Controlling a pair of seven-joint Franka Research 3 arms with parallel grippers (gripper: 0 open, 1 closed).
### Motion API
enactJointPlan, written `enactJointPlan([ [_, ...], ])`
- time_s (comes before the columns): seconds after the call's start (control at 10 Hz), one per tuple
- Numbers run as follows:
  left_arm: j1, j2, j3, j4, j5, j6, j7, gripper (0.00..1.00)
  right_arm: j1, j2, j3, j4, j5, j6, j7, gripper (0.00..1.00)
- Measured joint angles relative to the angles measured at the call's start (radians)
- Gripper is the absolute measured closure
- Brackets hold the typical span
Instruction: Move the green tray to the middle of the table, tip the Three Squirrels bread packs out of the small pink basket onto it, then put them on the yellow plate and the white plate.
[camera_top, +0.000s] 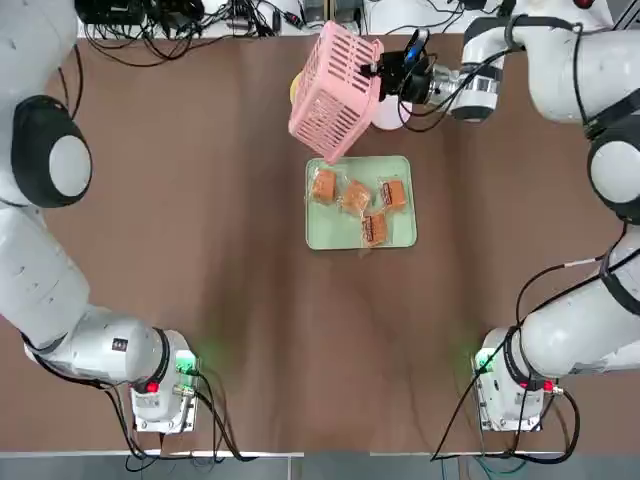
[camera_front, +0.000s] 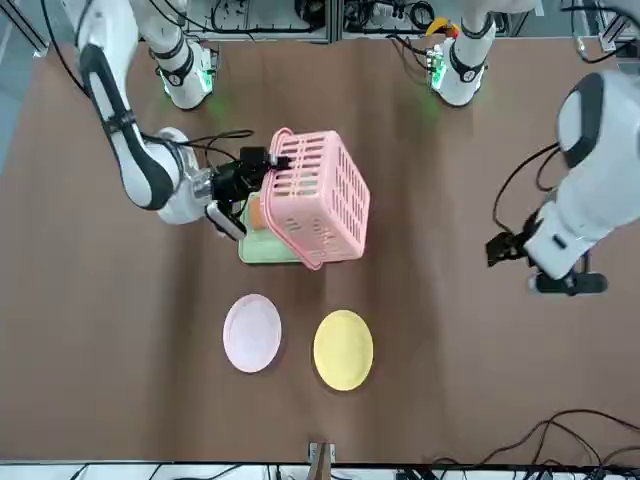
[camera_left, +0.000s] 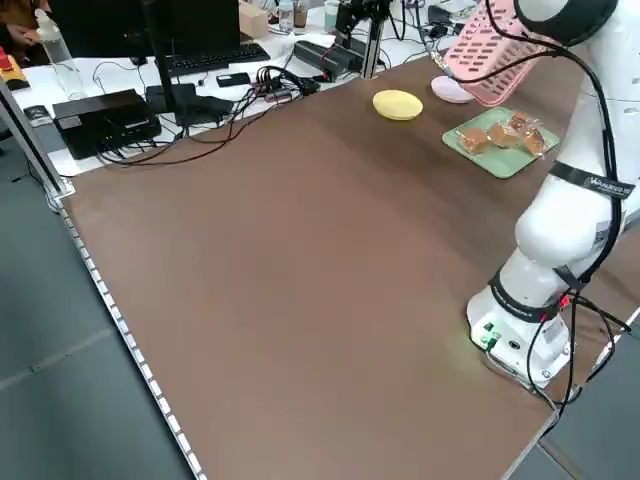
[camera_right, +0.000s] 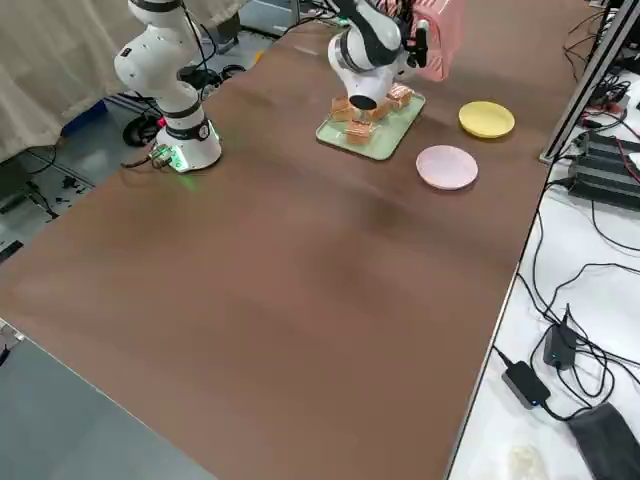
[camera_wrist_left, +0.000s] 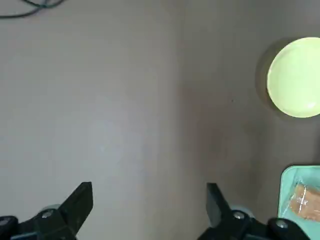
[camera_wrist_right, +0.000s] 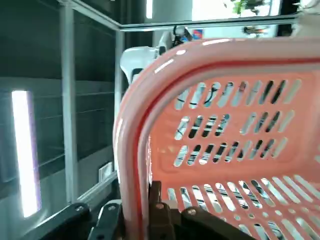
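My right gripper (camera_top: 383, 70) is shut on the rim of the small pink basket (camera_top: 335, 90), holding it tilted in the air over the far edge of the green tray (camera_top: 399, 234). In the right wrist view the rim (camera_wrist_right: 131, 150) sits between the fingers, and the basket's inside looks bare. Several Three Squirrels bread packs (camera_top: 358, 196) lie loose on the tray. Beyond the tray lie the yellow plate (camera_front: 343, 348) and the white plate (camera_front: 252, 332), both bare. My left gripper (camera_wrist_left: 147, 200) hangs open over bare table (camera_top: 200, 250), well to the left of the tray.
Cables, a keyboard and black boxes (camera_left: 105, 118) crowd the bench beyond the table's far edge. Both arm bases (camera_top: 160, 395) stand at the near edge. The raised basket hides part of both plates in the top view.
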Motion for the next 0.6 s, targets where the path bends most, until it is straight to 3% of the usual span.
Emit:
enactJointPlan([
  [0.2, -0.046, 0.040, -0.003, 0.001, -0.001, 0.036, -0.031, 0.00, -0.028, -0.077, -0.013, -0.001, -0.153, 0.101, 0.122, 0.93],
  [0.3, -0.071, 0.053, -0.003, 0.001, -0.001, 0.050, -0.058, 0.00, -0.031, -0.114, -0.045, -0.001, -0.239, 0.132, 0.175, 0.93],
  [0.6, -0.105, 0.068, -0.004, 0.001, -0.005, 0.072, -0.107, 0.00, -0.034, -0.157, -0.242, 0.016, -0.534, 0.141, 0.238, 0.93],
])
